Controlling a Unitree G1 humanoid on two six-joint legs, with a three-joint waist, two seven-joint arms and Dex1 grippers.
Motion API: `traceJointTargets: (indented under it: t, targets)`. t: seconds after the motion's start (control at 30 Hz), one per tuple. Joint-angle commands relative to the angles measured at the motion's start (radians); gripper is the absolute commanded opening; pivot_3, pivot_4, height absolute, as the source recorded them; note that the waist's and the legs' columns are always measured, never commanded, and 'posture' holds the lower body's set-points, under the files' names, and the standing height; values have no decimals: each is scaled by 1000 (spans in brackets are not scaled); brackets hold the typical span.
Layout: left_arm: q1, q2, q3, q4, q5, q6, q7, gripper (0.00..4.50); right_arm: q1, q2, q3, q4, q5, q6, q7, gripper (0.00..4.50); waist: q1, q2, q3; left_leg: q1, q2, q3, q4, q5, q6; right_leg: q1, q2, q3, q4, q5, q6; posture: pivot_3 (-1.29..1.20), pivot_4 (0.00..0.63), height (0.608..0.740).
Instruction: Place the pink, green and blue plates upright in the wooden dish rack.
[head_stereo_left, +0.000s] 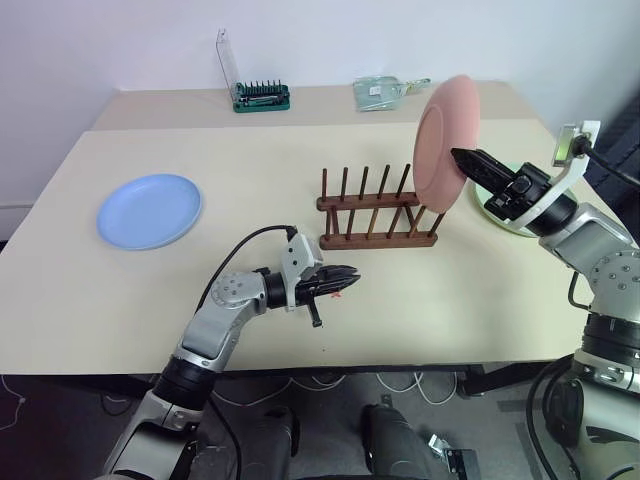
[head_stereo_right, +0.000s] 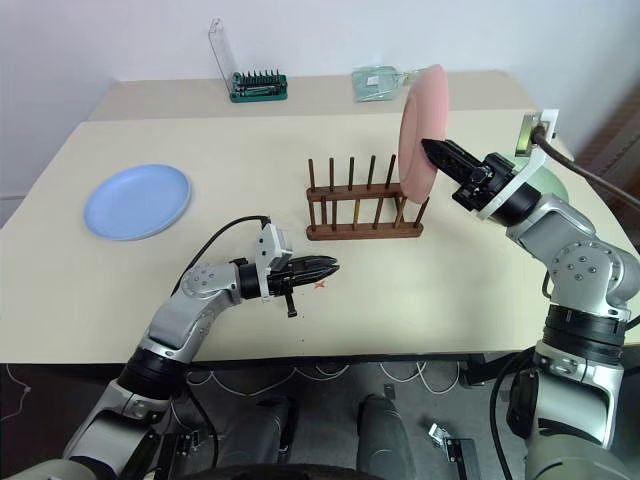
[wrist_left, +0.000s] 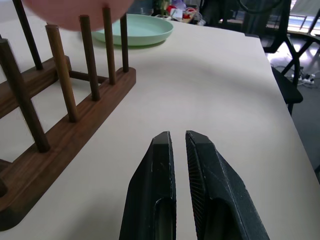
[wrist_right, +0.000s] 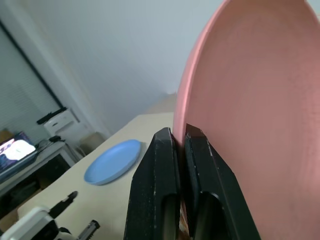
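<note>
My right gripper (head_stereo_left: 462, 157) is shut on the rim of the pink plate (head_stereo_left: 444, 140), which it holds upright on edge just above the right end of the wooden dish rack (head_stereo_left: 377, 212). In the right wrist view the plate's rim (wrist_right: 190, 95) runs between the two fingers. The blue plate (head_stereo_left: 150, 210) lies flat at the table's left. The green plate (wrist_left: 135, 30) lies flat right of the rack, mostly behind my right hand. My left gripper (head_stereo_left: 350, 279) is shut and empty, hovering level in front of the rack.
A green tray of upright bits with a clear lid (head_stereo_left: 261, 95) and a clear packet (head_stereo_left: 385, 92) lie on the far table. The table's front edge (head_stereo_left: 330, 372) is near my left arm. Bare tabletop lies between the blue plate and the rack.
</note>
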Motion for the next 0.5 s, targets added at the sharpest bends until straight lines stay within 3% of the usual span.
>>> traceJointTargets:
  t: [0.03, 0.07, 0.17, 0.37, 0.5]
  targets:
    - [-4, 4, 16, -38, -14, -3, 2, 455, -16, 5, -7, 30, -28, -26, -23, 15, -2, 0, 0, 0, 0, 0, 0, 0, 0, 0, 0, 0, 0, 0, 0, 0, 150, 740]
    - [-4, 5, 16, -39, -14, -2, 2, 455, -20, 6, -9, 41, -30, -28, -25, 15, -2, 0, 0, 0, 0, 0, 0, 0, 0, 0, 0, 0, 0, 0, 0, 0, 150, 740]
    - [-3, 7, 17, -42, -14, 1, 2, 455, -22, 7, -14, 41, -23, -28, -17, 958, -1, 0, 0, 0, 0, 0, 0, 0, 0, 0, 0, 0, 0, 0, 0, 0, 150, 740]
    - [-3, 9, 15, -44, -16, 5, 3, 455, -29, 1, -18, 10, -62, -75, -56, 3928, -2, 0, 0, 0, 0, 0, 0, 0, 0, 0, 0, 0, 0, 0, 0, 0, 150, 740]
    - [2, 9, 15, -50, -17, 7, 4, 455, 1, -68, -70, -75, -75, -117, -45, 3928, -1, 1, 0, 0, 0, 0, 0, 0, 0, 0, 0, 0, 0, 0, 0, 0, 150, 740]
